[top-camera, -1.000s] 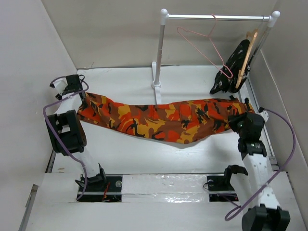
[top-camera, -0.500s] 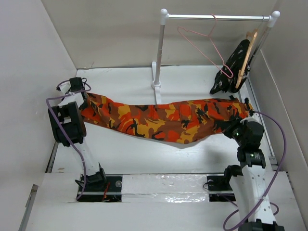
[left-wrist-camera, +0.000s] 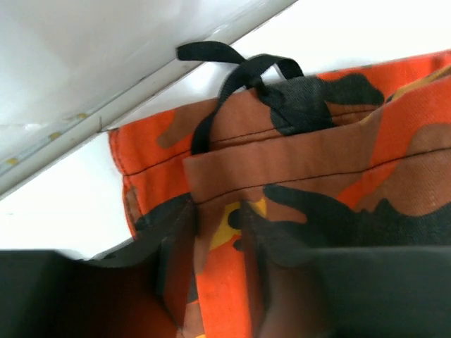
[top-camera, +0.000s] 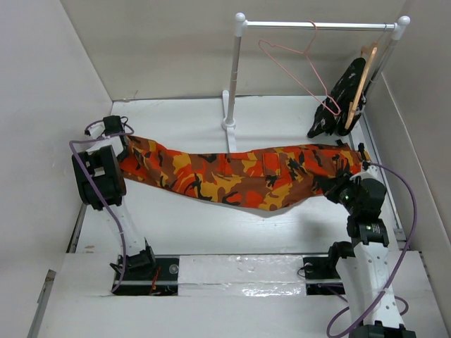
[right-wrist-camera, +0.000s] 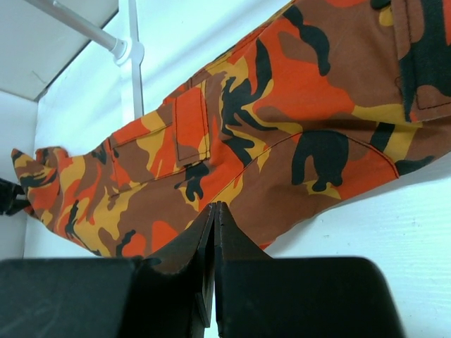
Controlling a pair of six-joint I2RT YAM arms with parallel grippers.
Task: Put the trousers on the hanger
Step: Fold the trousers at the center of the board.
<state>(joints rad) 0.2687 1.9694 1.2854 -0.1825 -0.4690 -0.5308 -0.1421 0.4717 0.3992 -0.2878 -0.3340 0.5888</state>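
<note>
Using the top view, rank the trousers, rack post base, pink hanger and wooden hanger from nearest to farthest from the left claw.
1. trousers, their end in the left claw, left side
2. rack post base, back centre
3. pink hanger, hung back right
4. wooden hanger, far right corner

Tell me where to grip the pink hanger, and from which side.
On the pink hanger, probably take the long slanted wire at mid-length, coming from the left. That stretch hangs free, while its lower right corner crowds the black garment and wooden hanger.
</note>
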